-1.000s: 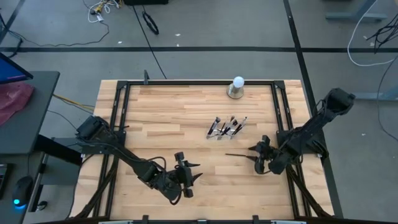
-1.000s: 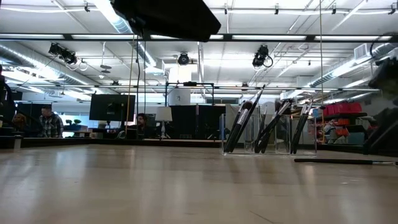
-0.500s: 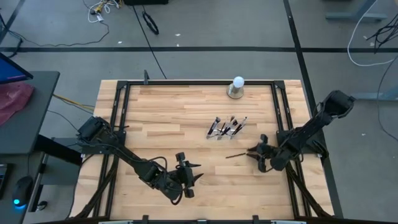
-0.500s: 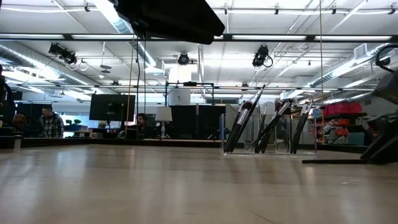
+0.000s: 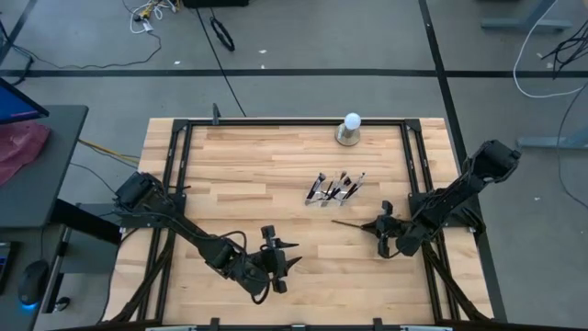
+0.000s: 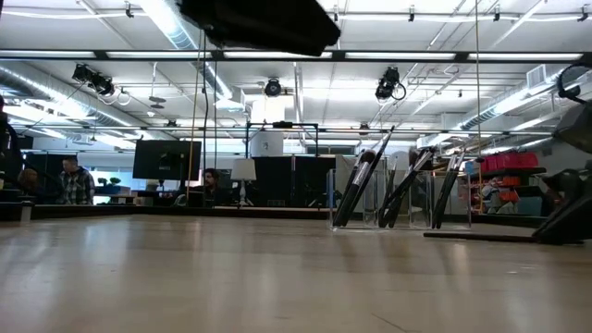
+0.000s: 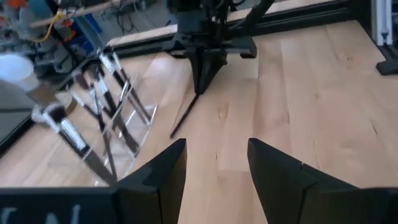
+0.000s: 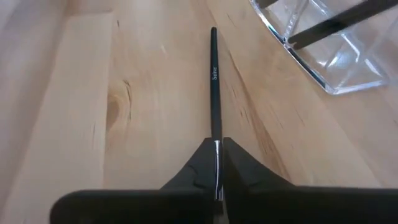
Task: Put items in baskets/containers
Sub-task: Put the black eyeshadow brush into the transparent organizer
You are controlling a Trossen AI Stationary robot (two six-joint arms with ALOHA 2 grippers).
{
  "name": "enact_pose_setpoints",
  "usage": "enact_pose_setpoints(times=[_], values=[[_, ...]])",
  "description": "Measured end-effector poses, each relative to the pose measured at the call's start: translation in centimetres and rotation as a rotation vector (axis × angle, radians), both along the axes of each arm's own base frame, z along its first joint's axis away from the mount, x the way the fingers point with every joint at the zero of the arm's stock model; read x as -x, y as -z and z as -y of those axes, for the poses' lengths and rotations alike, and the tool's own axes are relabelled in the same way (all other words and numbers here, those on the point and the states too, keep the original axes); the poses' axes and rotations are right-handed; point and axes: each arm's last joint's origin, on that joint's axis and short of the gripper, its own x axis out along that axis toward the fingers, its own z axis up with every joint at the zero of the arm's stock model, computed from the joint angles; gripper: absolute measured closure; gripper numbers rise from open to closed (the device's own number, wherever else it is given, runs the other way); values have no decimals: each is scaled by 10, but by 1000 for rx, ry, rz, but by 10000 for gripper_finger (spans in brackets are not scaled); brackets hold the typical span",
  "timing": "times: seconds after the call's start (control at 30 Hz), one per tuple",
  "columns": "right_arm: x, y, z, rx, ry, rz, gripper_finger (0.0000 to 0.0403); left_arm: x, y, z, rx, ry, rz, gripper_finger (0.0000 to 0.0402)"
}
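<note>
Landmark = clear holder, standing a bit right of centre on the light butcher-block table, which sits in a black rail frame on a grey floor with dark tape lines and loose cables. Far left of the holder, off the table: a dark side desk with a reddish cloth on it. Left gripper is near the front edge, well left of and nearer than the holder, off the wood with nothing in it; wrist view shows its fingers spread with bare wood between them. Holder itself carries a fan of makeup brushes leaning at angles, some with dark handles and pale ferrules; low view shows it transparent with brushes tilted inside. Behind the holder by the far rail: white ball on a grey round base. Right gripper is just right of and nearer than the holder, low over the wood, pinched tight on one thin dark brush; the handle points left, ending just in front of the holder. Right wrist view: slim black handle with pale lettering clamped between the fingertips, holder corner just beside it. Room in low view: open lab, ceiling light strips, ducting, monitors, people seated at far left.
</note>
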Motion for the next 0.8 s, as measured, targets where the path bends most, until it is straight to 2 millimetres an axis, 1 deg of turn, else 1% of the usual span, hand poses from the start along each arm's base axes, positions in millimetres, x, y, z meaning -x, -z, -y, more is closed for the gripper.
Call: enact_pose_setpoints(times=[0.07, 0.17, 0.27, 0.33, 0.4, 0.47, 0.57, 0.7, 0.8], values=[[-10, -7, -10, -5, -27, -5, 395, -5, 3, -2, -19, 30, -5, 225], [-31, -28, -33, -107, -93, -27, 399, -17, 9, -8, -20, 114, -22, 225], [-48, -43, -41, -78, -63, -60, 399, -28, 19, -15, -45, 196, -52, 225], [-60, -56, -49, -81, -54, -59, 400, -34, 27, -20, -88, 248, -77, 225], [-71, -65, -54, -79, -44, -71, 400, -41, 34, -27, -109, 273, -84, 223], [-79, -70, -56, -53, -28, -82, 401, -47, 40, -33, -109, 266, -87, 214], [-94, -78, -62, -56, -35, -60, 401, -53, 51, -43, -110, 247, -108, 189], [-110, -76, -63, -17, -33, -81, 401, -59, 62, -50, -118, 213, -117, 161], [-118, -76, -65, -9, -35, -78, 401, -61, 70, -52, -150, 194, -142, 160]])
